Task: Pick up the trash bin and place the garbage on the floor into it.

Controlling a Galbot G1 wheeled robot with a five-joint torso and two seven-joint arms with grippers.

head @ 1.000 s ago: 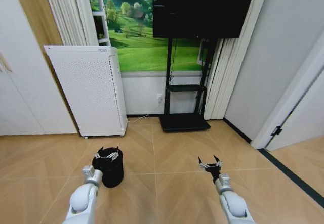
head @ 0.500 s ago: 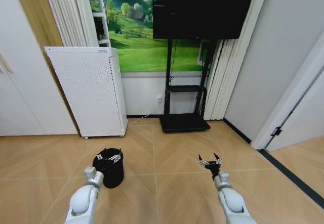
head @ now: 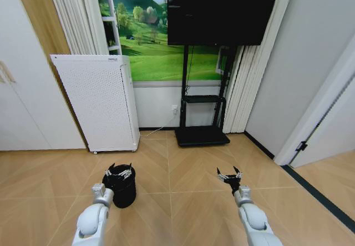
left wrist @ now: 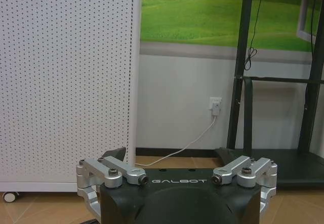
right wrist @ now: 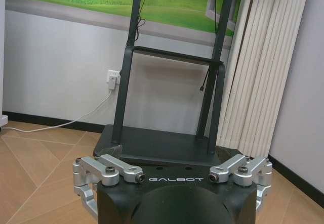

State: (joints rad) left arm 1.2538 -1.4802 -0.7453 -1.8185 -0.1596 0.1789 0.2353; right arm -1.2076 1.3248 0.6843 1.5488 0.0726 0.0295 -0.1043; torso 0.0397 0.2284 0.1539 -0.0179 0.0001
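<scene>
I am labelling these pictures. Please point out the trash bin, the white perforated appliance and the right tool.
trash bin (head: 123, 191): head view, on its black side wall.
white perforated appliance (head: 97, 101): head view, on its front panel.
right tool (head: 229, 174): head view, midway between its fingertips.

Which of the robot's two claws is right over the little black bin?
The left gripper. It sits at the rim of the trash bin, fingers spread. The right gripper is also open but hangs over bare wooden floor, well off to the side.
</scene>
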